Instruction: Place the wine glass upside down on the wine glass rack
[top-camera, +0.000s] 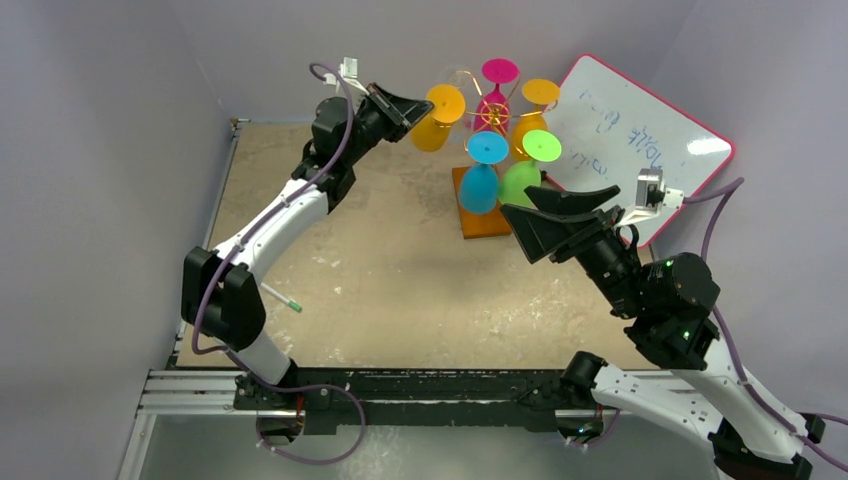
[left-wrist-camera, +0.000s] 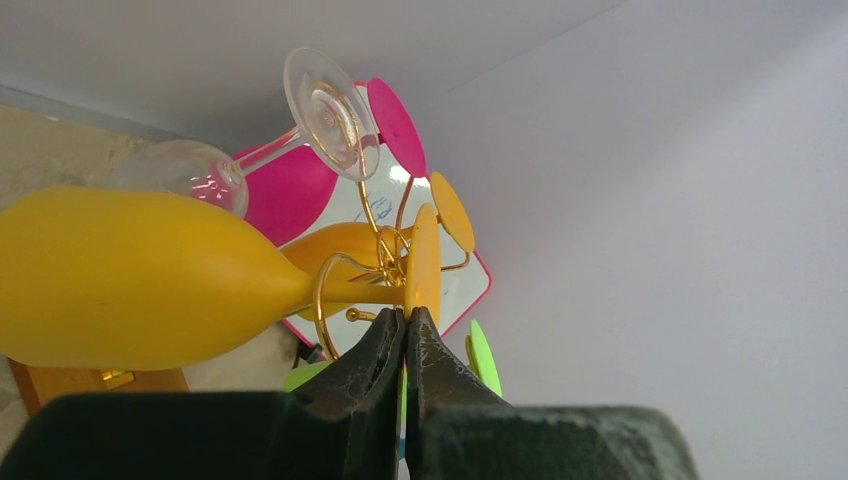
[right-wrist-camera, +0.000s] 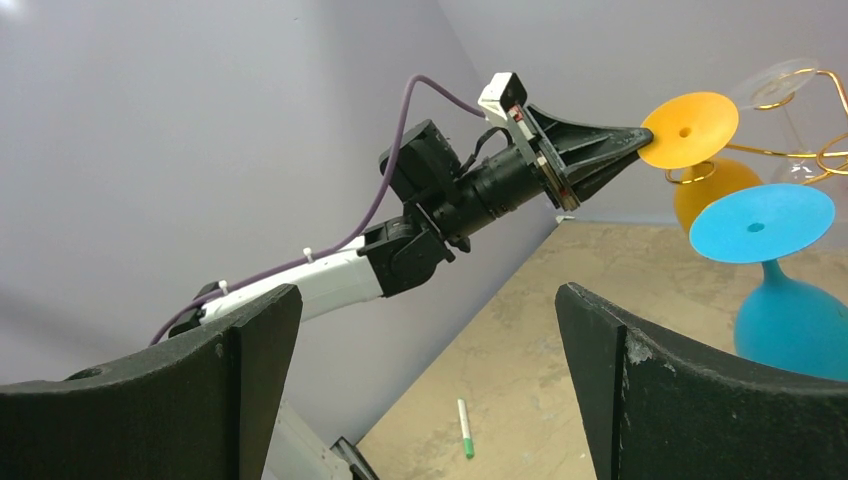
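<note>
1. Left pincer (top-camera: 428, 103) is raised at the rack's left side with its fingers pressed together. The tips touch the rim of the yellow wine glass (top-camera: 432, 130) foot. Can't tell if the rim is actually pinched.
2. The wine glass hangs upside down and tilted on the wine glass rack (top-camera: 492, 108): stem in a gold scroll arm, foot up, bowl down.
3. Right pincer (top-camera: 515, 198) is spread wide and holds nothing. It sits just right of the rack, near the green glass (top-camera: 525, 175).
4. The rack also carries a blue glass (top-camera: 482, 180), a pink glass (top-camera: 498, 72), an orange glass (top-camera: 538, 95) and a clear glass (left-wrist-camera: 200, 170), all foot up.
5. The rack's wooden base stands at the far side of the desk (top-camera: 380, 270), with the whiteboard (top-camera: 640, 130) leaning behind it.
6. A green-tipped marker (top-camera: 283, 300) lies on the desk by the left arm.
</note>
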